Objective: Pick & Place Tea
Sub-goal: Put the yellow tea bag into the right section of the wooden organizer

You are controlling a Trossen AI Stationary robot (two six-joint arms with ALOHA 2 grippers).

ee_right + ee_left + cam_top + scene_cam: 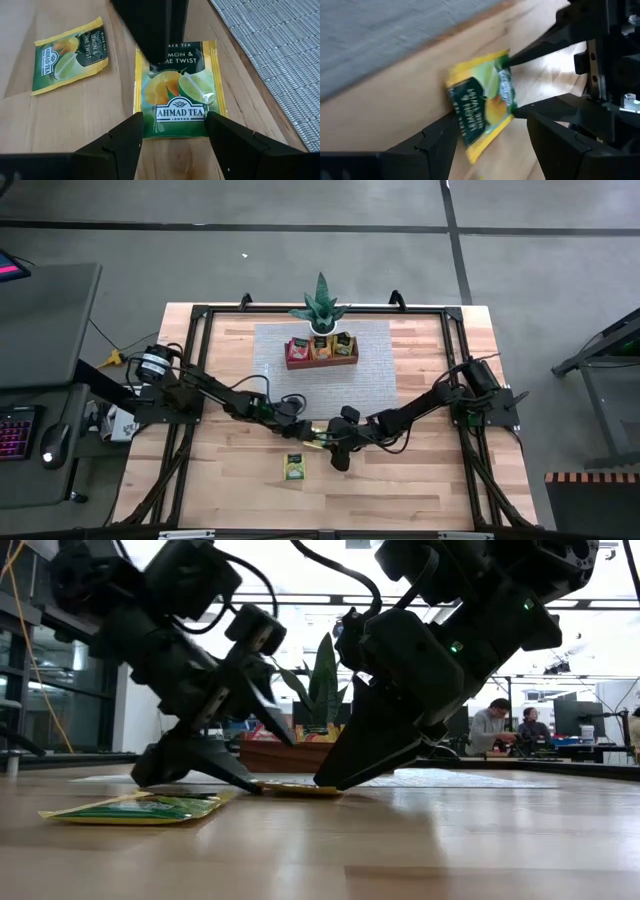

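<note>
Meeting near the lower middle of the overhead frame, both dark arms reach inward over a wooden table [420, 470] toward one tea packet [318, 436], yellow-edged with green print, lying flat on the wood. The left gripper [303, 431] comes in from the left and the right gripper [338, 442] from the right. In the right wrist view that packet [176, 91] lies face up between the right gripper's spread fingers [122, 145], while the other arm's dark fingers cover its far edge. In the left wrist view the left gripper's fingers [437, 145] stand wide at the packet's near side. Neither gripper has the packet pinched. A second tea packet [294, 467] lies apart, lower in the overhead frame. At upper centre, a wooden tray [321, 357] holding more packets rests on a grey mat [372, 385], with a potted plant [321, 308] just behind it.
</note>
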